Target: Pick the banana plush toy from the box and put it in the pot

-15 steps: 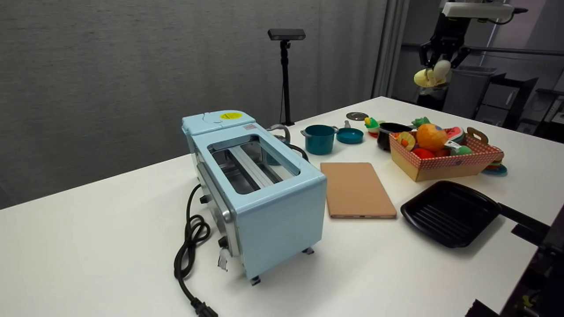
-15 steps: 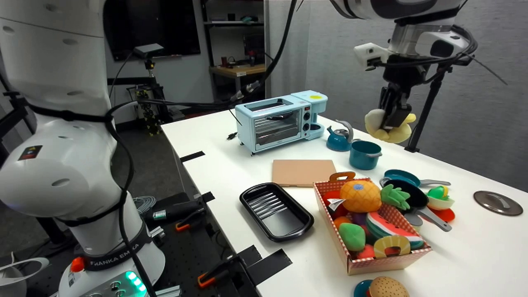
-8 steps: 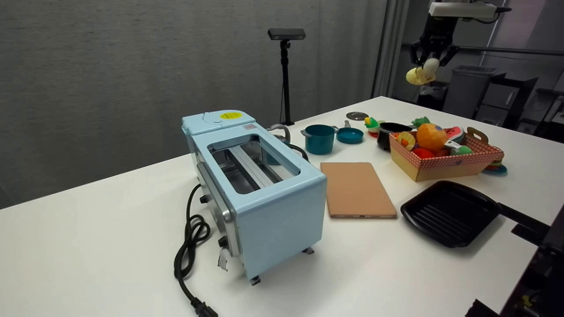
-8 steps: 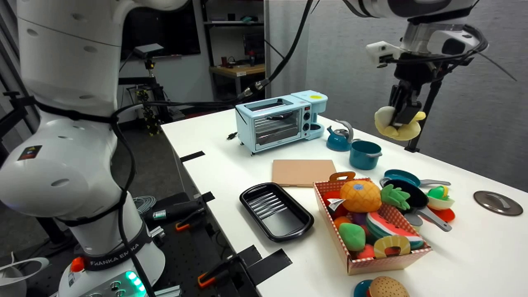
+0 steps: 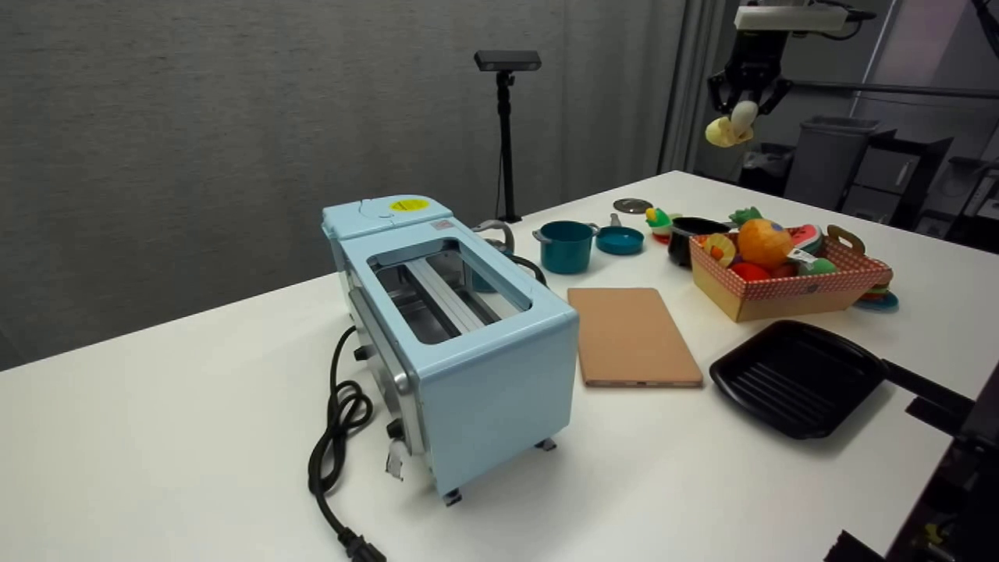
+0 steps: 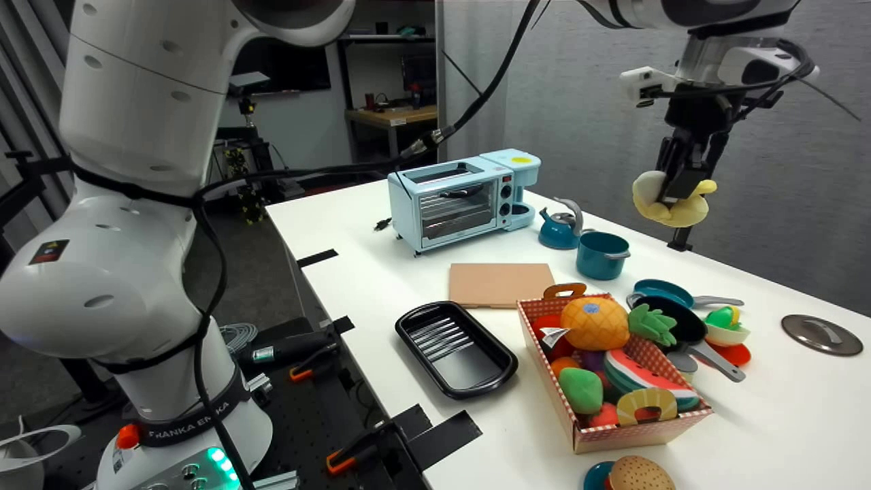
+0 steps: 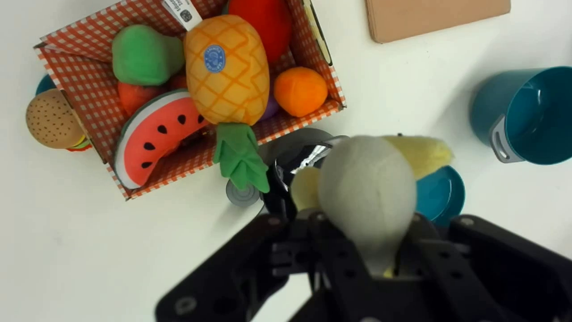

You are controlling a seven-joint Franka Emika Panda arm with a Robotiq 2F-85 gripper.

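Note:
My gripper (image 5: 740, 108) is shut on the banana plush toy (image 5: 723, 133) and holds it high above the table. In an exterior view the gripper (image 6: 675, 194) has the toy (image 6: 674, 214) hanging below its fingers. The wrist view shows the toy's pale body (image 7: 367, 190) between the fingers (image 7: 364, 228), with yellow peel (image 7: 422, 154) sticking out at the side. The teal pot (image 5: 566, 248) stands upright with its mouth open; it also shows in the wrist view (image 7: 505, 103), right of the toy. The box (image 6: 629, 440) has a red-checkered lining and holds several plush fruits.
A teal pan (image 6: 663, 291), a black pan (image 6: 670, 316) and a glass lid (image 6: 821, 334) lie near the box. A teal kettle (image 6: 559, 231) and the pale-blue toaster (image 6: 442, 204) stand beyond the pot. A brown board (image 6: 501, 284) and a black grill pan (image 6: 456, 350) lie nearer the robot base.
My gripper has carried the banana plush toy farther out from the robot's base, at about the same height, still held. The pot, the box and the other things have not moved.

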